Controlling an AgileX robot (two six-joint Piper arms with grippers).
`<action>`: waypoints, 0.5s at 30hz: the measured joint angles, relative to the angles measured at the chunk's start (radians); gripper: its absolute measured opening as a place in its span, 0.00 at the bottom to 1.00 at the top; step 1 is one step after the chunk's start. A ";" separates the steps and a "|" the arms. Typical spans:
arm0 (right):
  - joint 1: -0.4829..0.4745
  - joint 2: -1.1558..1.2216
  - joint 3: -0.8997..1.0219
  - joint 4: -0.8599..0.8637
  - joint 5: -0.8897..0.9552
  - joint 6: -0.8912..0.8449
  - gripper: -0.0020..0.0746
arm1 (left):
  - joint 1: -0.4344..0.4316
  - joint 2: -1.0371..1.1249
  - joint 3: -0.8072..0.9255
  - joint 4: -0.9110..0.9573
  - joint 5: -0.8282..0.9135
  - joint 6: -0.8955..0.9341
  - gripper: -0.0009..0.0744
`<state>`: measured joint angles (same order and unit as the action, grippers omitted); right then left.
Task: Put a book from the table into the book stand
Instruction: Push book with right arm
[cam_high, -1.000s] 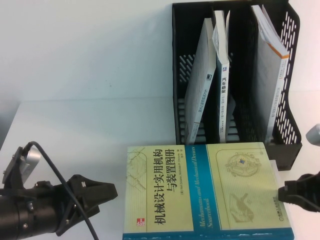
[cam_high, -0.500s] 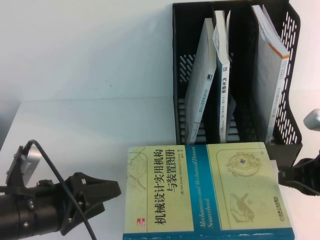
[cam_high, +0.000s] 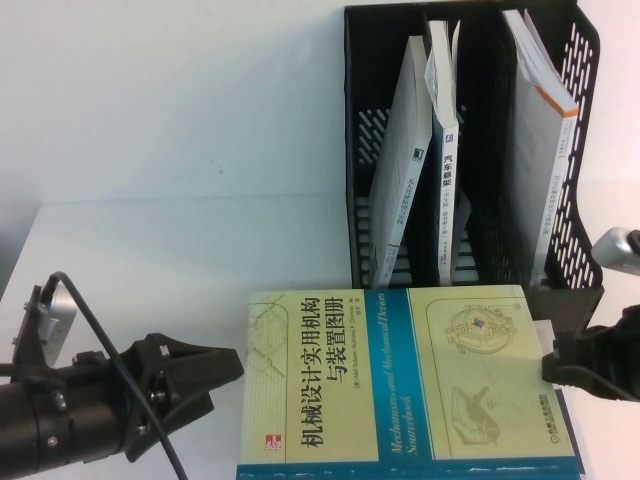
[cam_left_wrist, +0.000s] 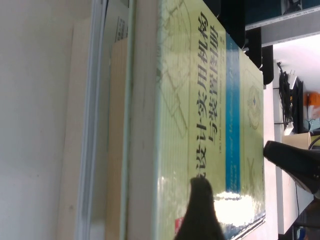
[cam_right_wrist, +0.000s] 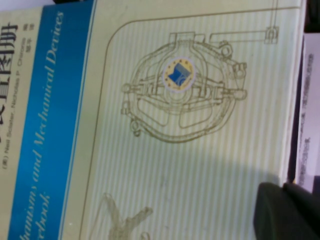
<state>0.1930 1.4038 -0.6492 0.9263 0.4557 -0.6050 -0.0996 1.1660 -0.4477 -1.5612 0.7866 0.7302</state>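
The thick yellow-green book (cam_high: 405, 378) lies flat on other books on the white table (cam_high: 150, 250), just in front of the black book stand (cam_high: 470, 150), which holds several upright thin books (cam_high: 400, 150). The left gripper (cam_high: 225, 372) sits at the book's left edge, fingers spread. The right gripper (cam_high: 552, 365) touches the book's right edge; its fingers are shut

Left gripper (cam_high: 225, 368) raised at near left, jaws parted; right gripper (cam_high: 552, 366) low at right.
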 joint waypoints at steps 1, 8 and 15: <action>0.000 0.000 0.000 0.001 0.002 -0.003 0.03 | 0.000 0.000 0.000 0.000 0.000 0.000 0.65; 0.000 0.000 0.000 0.028 0.022 -0.013 0.03 | 0.000 0.031 -0.045 0.009 0.052 -0.044 0.65; 0.000 0.008 0.000 0.096 0.043 -0.064 0.03 | 0.000 0.137 -0.133 0.027 0.146 -0.029 0.65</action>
<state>0.1930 1.4118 -0.6492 1.0225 0.4983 -0.6691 -0.0996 1.3035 -0.5808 -1.5343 0.9326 0.7010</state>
